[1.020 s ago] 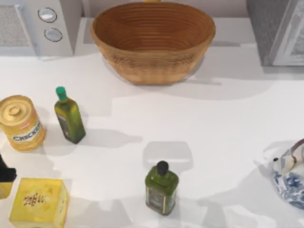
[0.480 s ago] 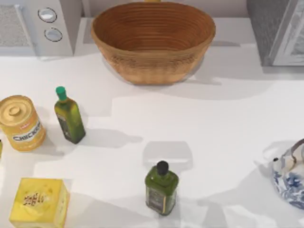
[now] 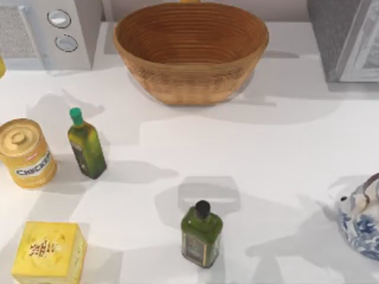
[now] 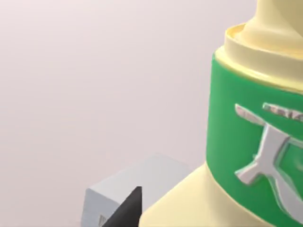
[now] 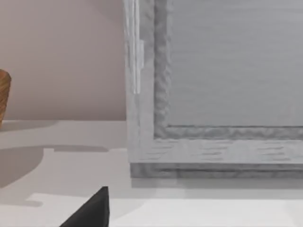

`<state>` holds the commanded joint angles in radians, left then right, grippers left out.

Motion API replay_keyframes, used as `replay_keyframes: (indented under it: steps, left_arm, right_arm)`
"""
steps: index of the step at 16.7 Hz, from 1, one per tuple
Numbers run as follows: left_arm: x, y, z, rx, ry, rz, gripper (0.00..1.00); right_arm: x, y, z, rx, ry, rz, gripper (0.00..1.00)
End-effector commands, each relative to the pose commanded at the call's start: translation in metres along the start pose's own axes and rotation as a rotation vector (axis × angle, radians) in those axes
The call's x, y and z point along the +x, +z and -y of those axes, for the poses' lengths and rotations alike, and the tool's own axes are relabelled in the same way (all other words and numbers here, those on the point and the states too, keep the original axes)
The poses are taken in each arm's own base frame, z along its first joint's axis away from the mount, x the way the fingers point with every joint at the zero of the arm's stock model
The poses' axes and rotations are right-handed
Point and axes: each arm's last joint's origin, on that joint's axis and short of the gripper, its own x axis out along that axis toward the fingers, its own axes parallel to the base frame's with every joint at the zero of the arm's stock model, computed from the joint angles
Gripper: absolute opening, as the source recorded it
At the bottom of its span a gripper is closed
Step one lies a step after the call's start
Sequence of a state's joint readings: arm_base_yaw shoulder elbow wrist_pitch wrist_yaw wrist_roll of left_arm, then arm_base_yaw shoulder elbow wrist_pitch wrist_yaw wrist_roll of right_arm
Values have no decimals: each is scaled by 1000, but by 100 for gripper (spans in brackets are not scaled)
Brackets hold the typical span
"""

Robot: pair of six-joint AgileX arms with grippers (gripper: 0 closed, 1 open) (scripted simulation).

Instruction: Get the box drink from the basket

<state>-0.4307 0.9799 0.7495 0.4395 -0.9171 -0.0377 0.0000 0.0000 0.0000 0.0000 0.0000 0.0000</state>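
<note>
The box drink (image 4: 255, 142) looms close in the left wrist view: pale yellow, with a green neck band bearing a raised silver mark. A dark fingertip (image 4: 128, 213) of my left gripper lies against its lower body, shut on it. A pale-yellow sliver (image 3: 1, 67) at the top view's left edge, beside the white appliance, looks like the same drink. The brown wicker basket (image 3: 189, 83) stands at the back middle with nothing inside; its edge (image 5: 4, 94) also appears in the right wrist view. A dark part of my right gripper (image 5: 90, 213) hangs over the table near the grey cabinet.
Two dark green bottles (image 3: 87, 145) (image 3: 201, 234) stand on the white table. A yellow can (image 3: 25, 152) and a yellow cube box (image 3: 49, 252) sit at the left. A blue-and-white teapot (image 3: 361, 222) is at the right edge. A white appliance (image 3: 47, 32) and a grey cabinet (image 3: 346, 38) flank the basket.
A dark gripper with something yellow at the lower left edge one second ago has gone. A yellow sliver now shows higher up on that edge, and the shadows on the table have shifted.
</note>
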Motion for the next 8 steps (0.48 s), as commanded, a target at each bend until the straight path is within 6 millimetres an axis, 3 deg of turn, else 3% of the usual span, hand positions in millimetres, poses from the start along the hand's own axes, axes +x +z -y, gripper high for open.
replay_keyframes:
  steps: [2,4,8]
  left_arm:
    - [6,-7,45,-16,68,-17,0]
    - [0,-21,90,-24,126,-38,0]
    - [-48,-83,166,60,189,-91,0]
  right_arm:
    - [0,0,0,0,0,0,100]
    - [0,0,0,0,0,0,100]
    - [0,0,0,0,0,0,100]
